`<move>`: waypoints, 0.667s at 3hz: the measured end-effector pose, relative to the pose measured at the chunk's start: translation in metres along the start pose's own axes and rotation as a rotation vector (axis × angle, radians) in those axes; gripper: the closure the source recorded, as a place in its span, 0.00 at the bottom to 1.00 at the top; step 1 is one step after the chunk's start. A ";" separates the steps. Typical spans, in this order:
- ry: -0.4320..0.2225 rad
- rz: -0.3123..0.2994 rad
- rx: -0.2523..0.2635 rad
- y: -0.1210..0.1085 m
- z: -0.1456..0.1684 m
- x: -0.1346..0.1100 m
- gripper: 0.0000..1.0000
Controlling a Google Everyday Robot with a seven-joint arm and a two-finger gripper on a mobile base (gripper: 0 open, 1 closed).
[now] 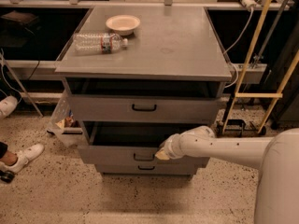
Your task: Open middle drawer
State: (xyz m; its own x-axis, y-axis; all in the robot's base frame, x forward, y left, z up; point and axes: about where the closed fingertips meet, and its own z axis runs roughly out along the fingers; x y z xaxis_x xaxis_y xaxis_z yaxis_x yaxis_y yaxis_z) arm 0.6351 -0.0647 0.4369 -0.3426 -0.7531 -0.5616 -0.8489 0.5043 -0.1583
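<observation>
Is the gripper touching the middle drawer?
Yes: camera view shows the gripper over the front rim of the middle drawer, right of its handle.

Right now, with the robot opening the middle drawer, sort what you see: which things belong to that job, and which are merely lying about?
Belongs to the job:
middle drawer, partly pulled out
its black handle
gripper, at the drawer front just right of the handle

Lying about:
water bottle, on its side on the cabinet top
bowl, behind the bottle
</observation>
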 end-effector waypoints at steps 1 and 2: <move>-0.005 -0.017 0.004 0.018 -0.008 0.014 1.00; -0.005 -0.017 0.004 0.018 -0.011 0.012 1.00</move>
State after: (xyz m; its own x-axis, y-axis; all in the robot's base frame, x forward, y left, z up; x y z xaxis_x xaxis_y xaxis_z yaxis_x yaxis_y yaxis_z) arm 0.6116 -0.0697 0.4359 -0.3260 -0.7597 -0.5627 -0.8531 0.4929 -0.1711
